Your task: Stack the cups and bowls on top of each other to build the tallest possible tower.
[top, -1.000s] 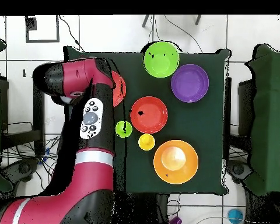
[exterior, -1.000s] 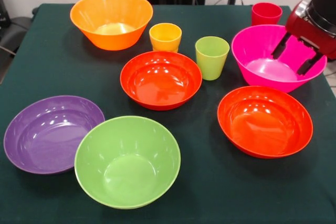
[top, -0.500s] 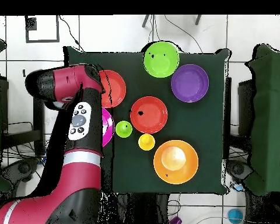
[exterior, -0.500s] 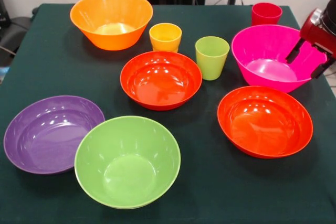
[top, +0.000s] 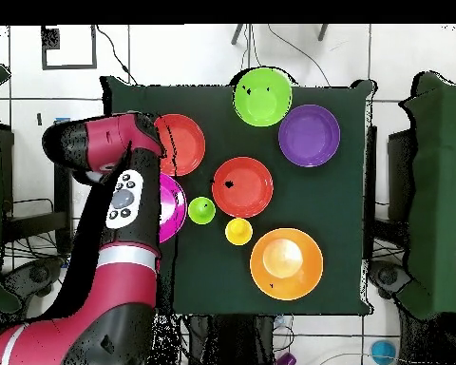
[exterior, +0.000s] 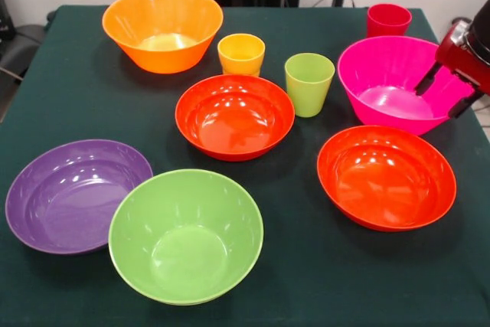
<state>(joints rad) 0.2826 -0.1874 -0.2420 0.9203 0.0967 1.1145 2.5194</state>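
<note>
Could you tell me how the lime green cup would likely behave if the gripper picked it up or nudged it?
The lime green cup looks like glossy plastic, so probably light, stiff and somewhat slippery. It stands upright, taller than wide, so a nudge near its rim might tip it; on its side it would likely roll.

Bowls (exterior: 234, 116): no readable text, label or brand.
Cups (exterior: 309, 82): no markings legible.
Counter (exterior: 69, 97): no sign or number.
Arm (top: 127, 195): round buttons visible, no legible characters.
</note>
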